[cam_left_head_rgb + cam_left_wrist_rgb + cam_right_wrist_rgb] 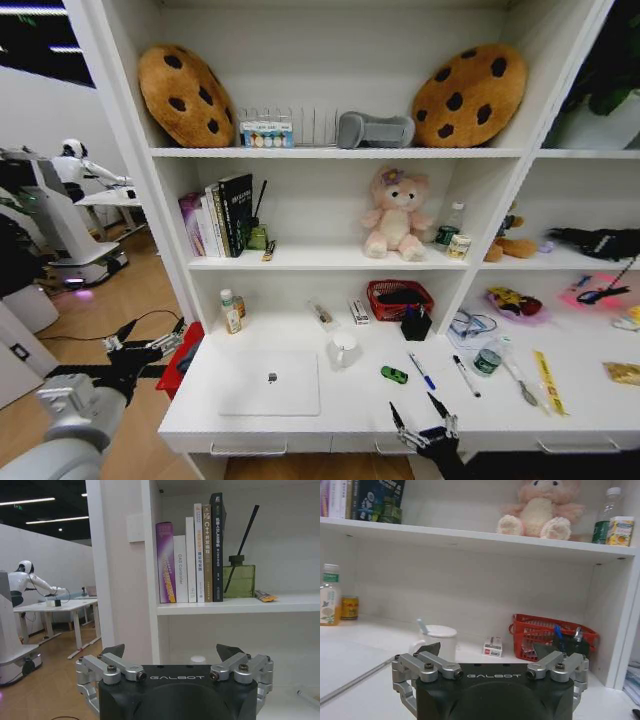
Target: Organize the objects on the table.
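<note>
A long white desk [350, 405] runs beneath white shelving, with wood flooring off to the robot's left. On the desk the silver laptop [270, 383] lies closed toward the left; right of it come the tiny green toy car [394, 375], a blue pen [421, 371], a black pen [466, 376], the green-labelled bottle [487, 361], a spoon [520, 382], the yellow strip [547, 381] and, at the far right, the yellow packet [622, 373].

The right gripper [428, 417] hovers at the desk's front edge, fingers spread wide and empty. The left gripper [152, 338] hangs off the desk's left end, also wide open. Its wrist camera shows upright books [191, 555] and a green reed diffuser [239, 580] up close; the right wrist camera shows a white mug [437, 640], a red basket [551, 638] and a pink plush [539, 507] above.
</note>
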